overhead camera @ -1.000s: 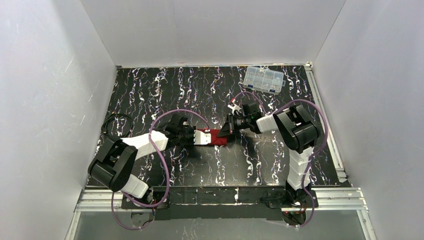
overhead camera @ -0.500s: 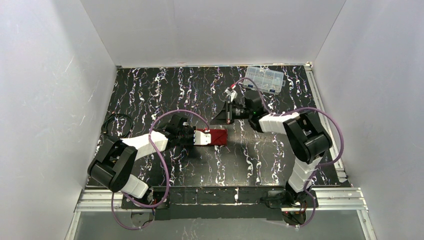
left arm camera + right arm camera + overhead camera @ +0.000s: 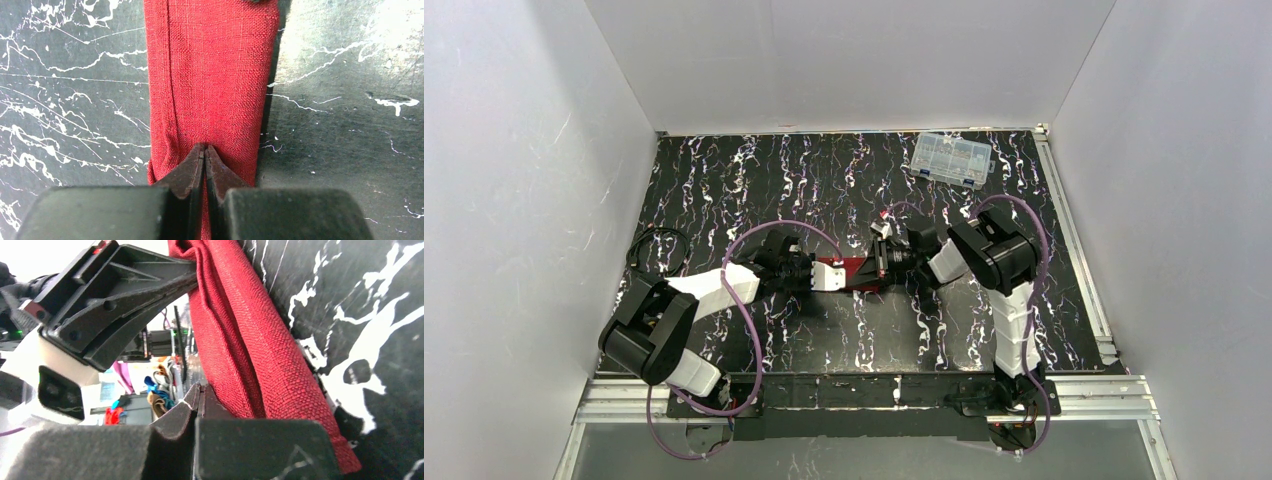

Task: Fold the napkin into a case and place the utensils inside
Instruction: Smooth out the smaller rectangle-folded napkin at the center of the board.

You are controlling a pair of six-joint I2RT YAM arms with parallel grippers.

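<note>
Your left gripper is closed tight. Its two dark fingertips meet with no gap on the end of the case nearest its wrist, where the red cloth puckers up into the pinch. The right wrist view shows that same end of the cloth drawn into those tips. Your right gripper is closed as well, tips together and pressed against the edge of the cloth at the opposite end. You cannot tell from these views whether a layer is caught between them. The case is a narrow, layered red strip with a fold line running along its length. It lies on the black marbled table, about the middle of it, stretched between the two grippers. From above, your left arm reaches in from the near left corner and your right arm doubles back from the right side, so the two wrists face each other across the cloth. A clear plastic compartment box sits well apart near the far right corner, and a coiled black cable lies by the left wall.
</note>
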